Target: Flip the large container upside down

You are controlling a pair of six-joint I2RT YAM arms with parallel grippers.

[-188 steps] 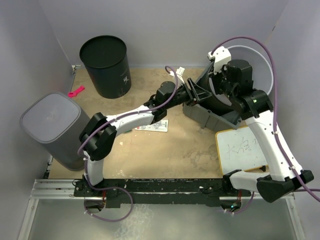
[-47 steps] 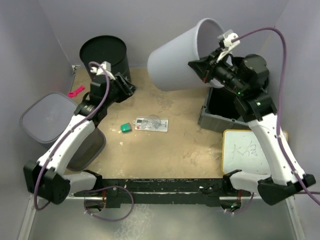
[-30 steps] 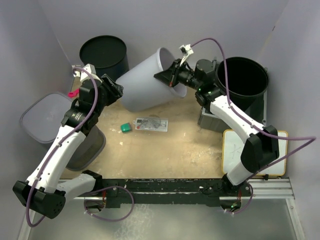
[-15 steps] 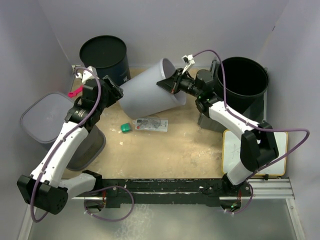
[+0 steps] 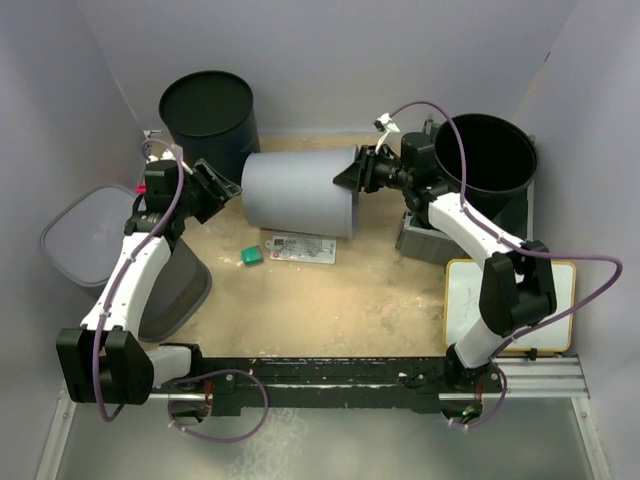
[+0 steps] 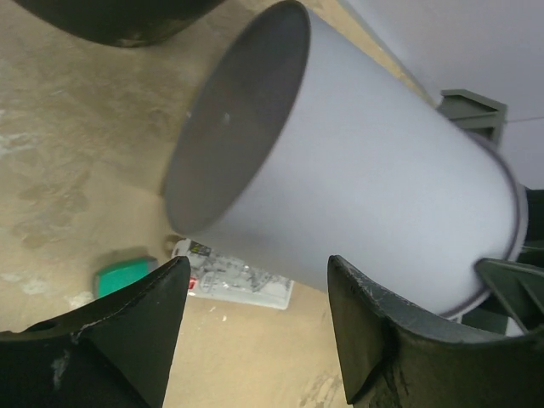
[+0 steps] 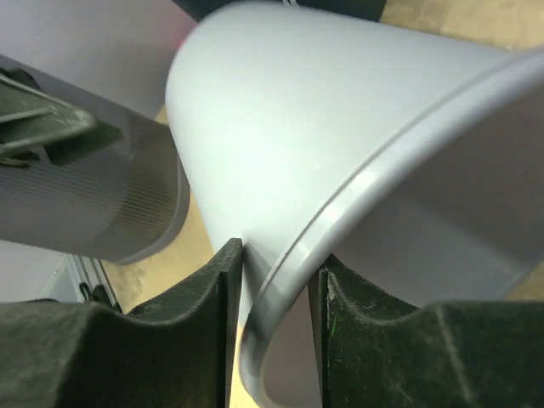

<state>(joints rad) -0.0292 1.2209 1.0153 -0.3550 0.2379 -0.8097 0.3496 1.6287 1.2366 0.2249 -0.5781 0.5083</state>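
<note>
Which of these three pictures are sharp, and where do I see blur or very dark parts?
Top external: sharp and evenly lit, no glare on the gray container. Left wrist: the container's far rim is smeared, and the near fingers are almost black. Right wrist: the rim sits very close and looks soft, with a pale highlight on the container's wall.
</note>
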